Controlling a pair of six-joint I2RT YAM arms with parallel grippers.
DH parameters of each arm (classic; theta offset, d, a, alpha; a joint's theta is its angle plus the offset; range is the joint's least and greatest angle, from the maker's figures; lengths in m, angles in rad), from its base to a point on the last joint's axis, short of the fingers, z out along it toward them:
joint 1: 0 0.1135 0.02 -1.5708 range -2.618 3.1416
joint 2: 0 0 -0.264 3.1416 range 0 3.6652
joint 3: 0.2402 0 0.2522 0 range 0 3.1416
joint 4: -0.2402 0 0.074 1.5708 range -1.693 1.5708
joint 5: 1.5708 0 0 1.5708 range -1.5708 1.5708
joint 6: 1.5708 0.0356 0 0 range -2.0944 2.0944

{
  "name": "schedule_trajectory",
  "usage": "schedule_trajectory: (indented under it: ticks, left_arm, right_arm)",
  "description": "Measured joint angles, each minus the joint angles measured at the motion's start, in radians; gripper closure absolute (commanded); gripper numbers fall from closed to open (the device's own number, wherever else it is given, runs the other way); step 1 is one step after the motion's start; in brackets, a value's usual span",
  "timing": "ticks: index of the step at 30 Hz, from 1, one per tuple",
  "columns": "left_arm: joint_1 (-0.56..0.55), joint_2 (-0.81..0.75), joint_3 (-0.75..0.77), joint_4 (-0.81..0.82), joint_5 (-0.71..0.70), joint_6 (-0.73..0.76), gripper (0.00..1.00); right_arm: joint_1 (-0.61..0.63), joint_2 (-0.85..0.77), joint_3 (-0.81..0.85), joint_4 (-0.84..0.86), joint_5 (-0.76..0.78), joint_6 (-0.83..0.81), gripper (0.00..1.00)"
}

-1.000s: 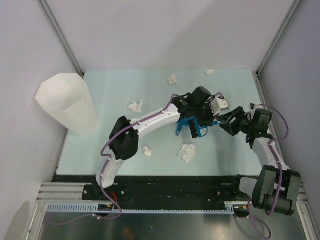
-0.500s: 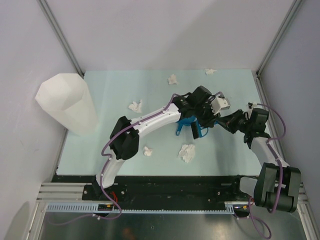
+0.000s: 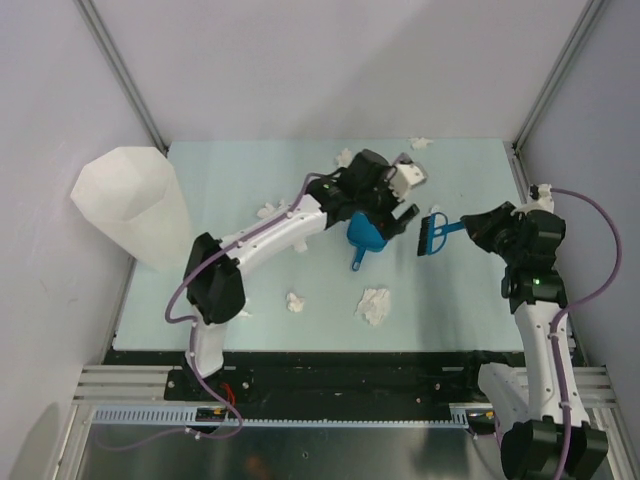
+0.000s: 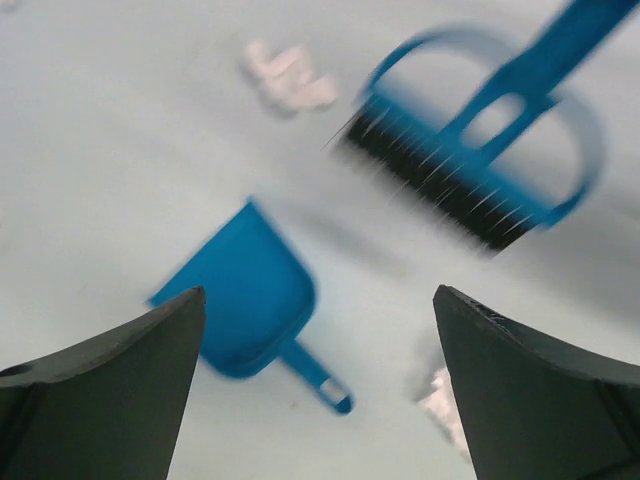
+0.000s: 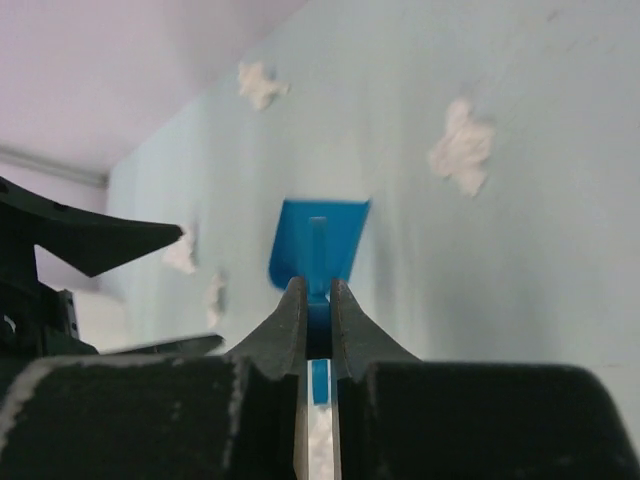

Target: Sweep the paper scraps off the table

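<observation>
Near edge: two of the paper scraps (image 3: 375,305) are seen on the table (image 3: 230,180), a large wad right of centre and a smaller one (image 3: 295,300) to its left.
Middle, centre: a blue dustpan (image 3: 365,237) is lying flat, untouched, its handle pointing near-left.
Middle, right: a blue brush (image 3: 435,235) is clamped by its handle in the closed right gripper (image 5: 316,290); its head is held just right of the dustpan, apart from it.
Above the dustpan: the left gripper (image 4: 318,293) is spread wide and nothing is held in it.
Far left: a scrap (image 3: 270,210) is seen beside the left arm; a tall white bin (image 3: 130,205) stands at the table's left edge.
Far edge: two more scraps (image 3: 345,157) (image 3: 420,143) are left unswept.
Step in hand: the tools are being taken up; no sweeping appears done.
Next move: the dustpan handle is to be grasped by the left gripper, and its lip set against the table near a scrap so the brush can be drawn toward it.
</observation>
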Motion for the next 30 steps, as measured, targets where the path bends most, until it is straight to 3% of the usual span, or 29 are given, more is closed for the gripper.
schedule_trajectory:
  ticks: [6, 11, 19, 30]
  left_arm:
    - [0.121, 0.0, -0.15, -0.003, -0.085, 0.0, 0.06]
    - [0.127, 0.107, -0.21, -0.043, -0.115, -0.006, 0.15]
    - [0.123, 0.143, -0.23, -0.048, -0.074, -0.046, 0.18]
    - [0.112, 0.129, -0.262, -0.047, -0.015, -0.084, 0.09]
  right_arm:
    - [0.113, -0.057, 0.037, -0.085, 0.25, -0.138, 1.0]
    - [0.253, -0.057, 0.037, -0.132, 0.391, -0.216, 1.0]
    - [0.29, -0.059, 0.037, -0.16, 0.472, -0.257, 1.0]
    - [0.29, -0.061, 0.037, -0.16, 0.477, -0.27, 1.0]
